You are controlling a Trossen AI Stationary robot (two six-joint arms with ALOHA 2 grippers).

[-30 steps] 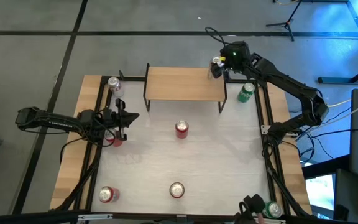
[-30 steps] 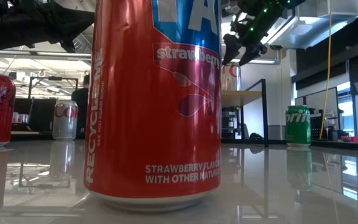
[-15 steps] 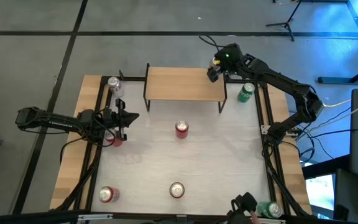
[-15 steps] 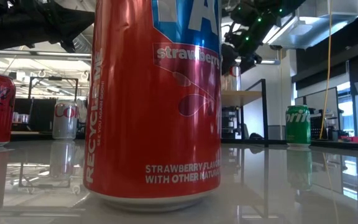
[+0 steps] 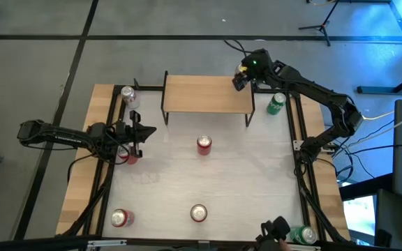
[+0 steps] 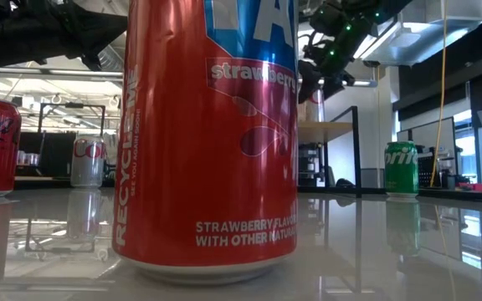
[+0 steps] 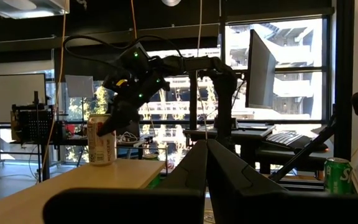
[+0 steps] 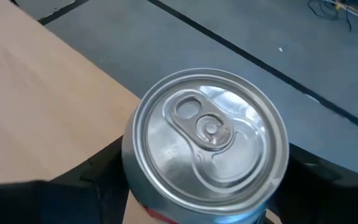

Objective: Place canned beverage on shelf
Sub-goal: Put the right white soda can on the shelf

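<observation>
A red and white can (image 7: 101, 140) stands upright on its base on the far right corner of the shelf (image 5: 201, 94), a low light-wood rack on black legs. My right gripper (image 5: 240, 78) reaches down over the can, one finger on each side, and the can's silver top (image 8: 207, 134) fills the right wrist view. My left gripper (image 5: 149, 130) waits shut above the table's left side, pointing toward the shelf and holding nothing. My right gripper pinches the can between its two fingers, on opposite sides of the wall just under the top rim (image 8: 127, 171). The fingers (image 7: 112, 118) come slanting down from the far right. The can stays upright with its base on the shelf top (image 7: 73, 186).
Loose cans stand on the table: silver (image 5: 128, 94) left of the shelf, red (image 5: 204, 144) in front of it, green (image 5: 276, 103) at its right end, two red (image 5: 121, 217) (image 5: 198, 213) near the front, one red (image 5: 130, 155) under the left arm.
My right gripper has come down and a little toward the table's left, from beside and above the can to over it; its fingers now stand on the can's sides. The can has kept its place on the shelf.
</observation>
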